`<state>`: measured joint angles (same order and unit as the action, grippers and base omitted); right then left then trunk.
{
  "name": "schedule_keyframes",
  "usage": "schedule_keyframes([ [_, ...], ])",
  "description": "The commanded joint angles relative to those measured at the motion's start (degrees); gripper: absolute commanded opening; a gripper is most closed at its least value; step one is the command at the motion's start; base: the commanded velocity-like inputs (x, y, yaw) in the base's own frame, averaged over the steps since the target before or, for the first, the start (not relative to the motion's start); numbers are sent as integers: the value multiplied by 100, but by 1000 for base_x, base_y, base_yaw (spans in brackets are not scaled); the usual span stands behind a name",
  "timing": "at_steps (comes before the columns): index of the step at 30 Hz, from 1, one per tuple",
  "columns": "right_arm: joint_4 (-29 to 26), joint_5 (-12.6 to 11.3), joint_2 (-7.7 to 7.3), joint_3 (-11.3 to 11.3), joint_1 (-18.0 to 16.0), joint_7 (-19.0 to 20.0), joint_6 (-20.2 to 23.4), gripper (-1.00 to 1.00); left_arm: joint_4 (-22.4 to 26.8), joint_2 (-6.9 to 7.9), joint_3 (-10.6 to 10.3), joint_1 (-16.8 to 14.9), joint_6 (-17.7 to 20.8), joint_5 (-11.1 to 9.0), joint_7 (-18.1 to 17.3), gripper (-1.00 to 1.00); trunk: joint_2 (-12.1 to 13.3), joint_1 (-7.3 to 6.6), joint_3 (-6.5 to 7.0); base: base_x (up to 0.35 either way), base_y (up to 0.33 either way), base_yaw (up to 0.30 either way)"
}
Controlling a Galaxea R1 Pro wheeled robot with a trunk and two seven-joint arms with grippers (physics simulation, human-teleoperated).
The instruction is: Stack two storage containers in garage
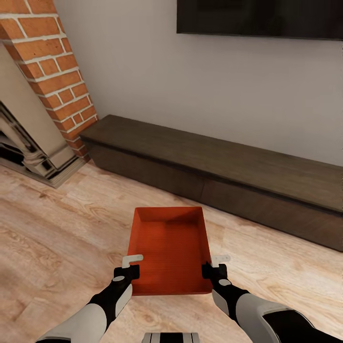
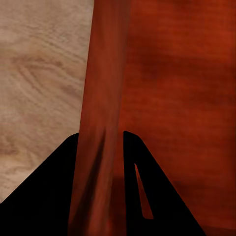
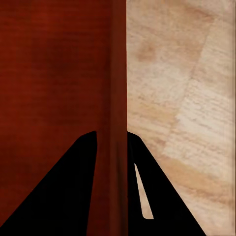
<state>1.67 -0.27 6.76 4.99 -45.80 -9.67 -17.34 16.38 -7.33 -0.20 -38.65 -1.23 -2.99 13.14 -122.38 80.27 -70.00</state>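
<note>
Container carried in both claws — living room, facing the TV bench.

Red-orange storage container (image 1: 170, 250) sits between the arms, long axis pointing away from the robot. Left claw (image 1: 132, 267) pinches its left wall, right claw (image 1: 214, 268) its right wall — each near the corners on the robot's side, one finger inside, one outside. Wood-plank floor (image 1: 57, 224) beneath; whether the container is clear of it I cannot tell.

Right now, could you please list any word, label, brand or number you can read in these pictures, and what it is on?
None: no readable text on the storage container, the black wall TV, the low dark cabinet or the brick fireplace.
</note>
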Motion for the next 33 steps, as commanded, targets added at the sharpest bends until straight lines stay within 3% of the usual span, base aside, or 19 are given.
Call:
schedule_keyframes([
  [1, 17, -110, 0, -42, -8, -52, -41, -100, -1, 4, 46, -2, -10, 0, 48, -100, 40, -23, 15, 0, 0, 0],
  [33, 17, -122, 18, -45, -8, -52, -50, -100, -20, 12, 50, -2, -9, 0, 48, -100, 1324, -726, 590, 0, 0, 0],
])
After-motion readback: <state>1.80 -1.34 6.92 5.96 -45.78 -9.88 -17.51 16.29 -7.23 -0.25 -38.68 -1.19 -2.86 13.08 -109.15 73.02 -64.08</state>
